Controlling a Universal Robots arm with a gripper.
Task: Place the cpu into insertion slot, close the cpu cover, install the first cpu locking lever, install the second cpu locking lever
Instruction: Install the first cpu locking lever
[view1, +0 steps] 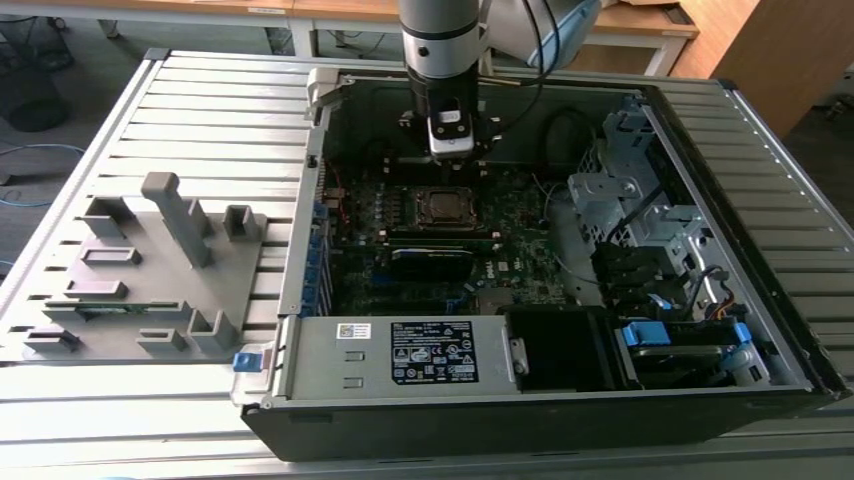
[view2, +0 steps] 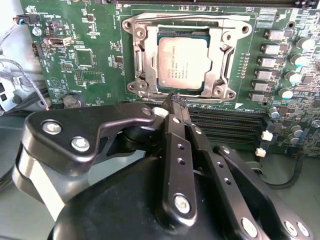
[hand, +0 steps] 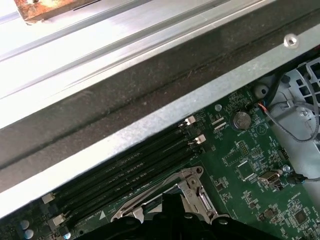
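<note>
The cpu (view2: 182, 62), a square chip with a dull silver top, sits flat in the insertion slot (view1: 441, 205) on the green motherboard inside the open case. Flat around the chip lies the cpu cover (view2: 221, 55), a silver metal frame. A thin wire locking lever (view2: 190, 16) runs along one edge of the cover; I cannot tell whether it is latched. My gripper (view2: 177, 100) hangs just beside the socket, over the edge nearest the memory slots, its black fingers (view2: 175, 145) shut together with nothing between them. In the exterior view the gripper (view1: 451, 150) hovers above the board behind the socket.
Long black memory slots (view2: 225, 125) run beside the socket. The case's metal wall (hand: 150, 125) is close behind. A power supply with a white label (view1: 427, 350) and a drive cage (view1: 627, 200) fill the case. A grey fixture block (view1: 147, 260) lies at the exterior view's left.
</note>
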